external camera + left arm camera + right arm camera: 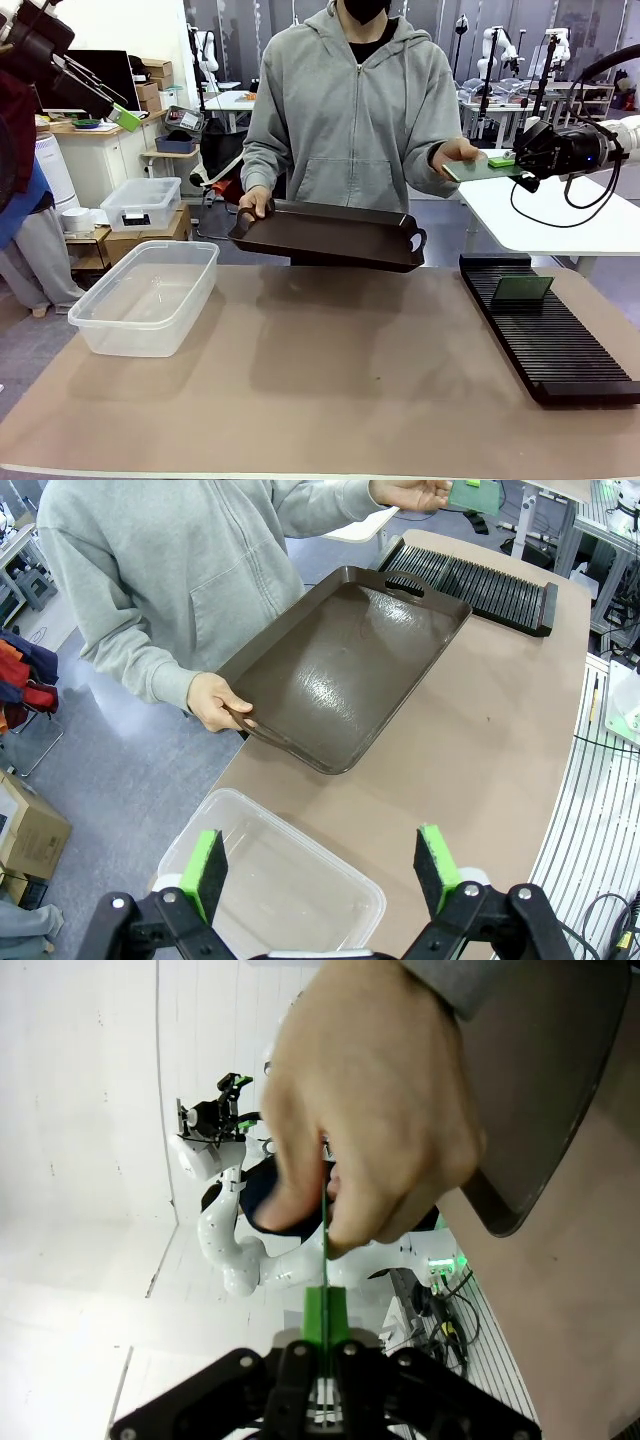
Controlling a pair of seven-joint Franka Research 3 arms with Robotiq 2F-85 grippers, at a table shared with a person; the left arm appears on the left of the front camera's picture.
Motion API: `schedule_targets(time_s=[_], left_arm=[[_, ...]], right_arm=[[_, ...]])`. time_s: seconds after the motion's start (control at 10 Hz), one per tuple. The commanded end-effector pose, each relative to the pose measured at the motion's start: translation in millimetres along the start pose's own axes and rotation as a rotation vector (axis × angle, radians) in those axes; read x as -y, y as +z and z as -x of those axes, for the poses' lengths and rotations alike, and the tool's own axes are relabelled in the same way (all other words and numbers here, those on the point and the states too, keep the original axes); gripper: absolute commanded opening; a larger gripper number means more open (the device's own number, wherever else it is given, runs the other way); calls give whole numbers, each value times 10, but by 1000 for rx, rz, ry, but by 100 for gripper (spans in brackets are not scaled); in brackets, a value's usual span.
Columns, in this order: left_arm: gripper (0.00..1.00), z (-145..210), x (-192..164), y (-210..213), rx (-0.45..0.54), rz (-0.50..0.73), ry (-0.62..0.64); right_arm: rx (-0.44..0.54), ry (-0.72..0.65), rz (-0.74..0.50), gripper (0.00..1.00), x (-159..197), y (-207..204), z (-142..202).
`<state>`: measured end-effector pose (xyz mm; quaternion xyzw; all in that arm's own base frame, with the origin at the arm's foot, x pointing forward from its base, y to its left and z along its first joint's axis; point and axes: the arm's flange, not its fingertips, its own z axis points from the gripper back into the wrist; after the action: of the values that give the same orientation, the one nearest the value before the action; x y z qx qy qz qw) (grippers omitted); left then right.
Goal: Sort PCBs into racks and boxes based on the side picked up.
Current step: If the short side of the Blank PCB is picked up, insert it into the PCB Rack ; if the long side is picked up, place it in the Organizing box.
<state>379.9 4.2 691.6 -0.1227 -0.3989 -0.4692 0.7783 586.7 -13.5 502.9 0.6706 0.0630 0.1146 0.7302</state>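
Right gripper [513, 161] is clamped on one edge of a PCB [478, 170], up in the air past the table's far right corner. The person's hand [455, 153] holds the other end, so it's a shared grip. My right wrist cam shows the board edge-on between my pads, thin as a line. Left gripper [322, 872] is wide open with nothing in it, hanging above the box [290, 875]. Second PCB [522, 289] stands tilted in a slot at the far end of the rack [565, 350]. Person's other hand holds the tray [330, 235] over the table's far edge. Handling guess: board is light and stiff but smooth, so it could pivot in a narrow edge pinch. Best hold is on the bare margin, pads flat on both faces, clear of components. I'd not pull until the hand lets go, since twisting against it could flex the board.
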Motion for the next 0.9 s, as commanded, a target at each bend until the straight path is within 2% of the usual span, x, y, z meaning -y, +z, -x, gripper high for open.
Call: schedule_targets(time_s=[0.0,0.8], left_arm=[[100,10,6,5,-1,8,-3],[100,10,6,5,-1,8,-3]], right_arm=[[0,0,0,0,-1,0,0],[0,0,0,0,-1,0,0]])
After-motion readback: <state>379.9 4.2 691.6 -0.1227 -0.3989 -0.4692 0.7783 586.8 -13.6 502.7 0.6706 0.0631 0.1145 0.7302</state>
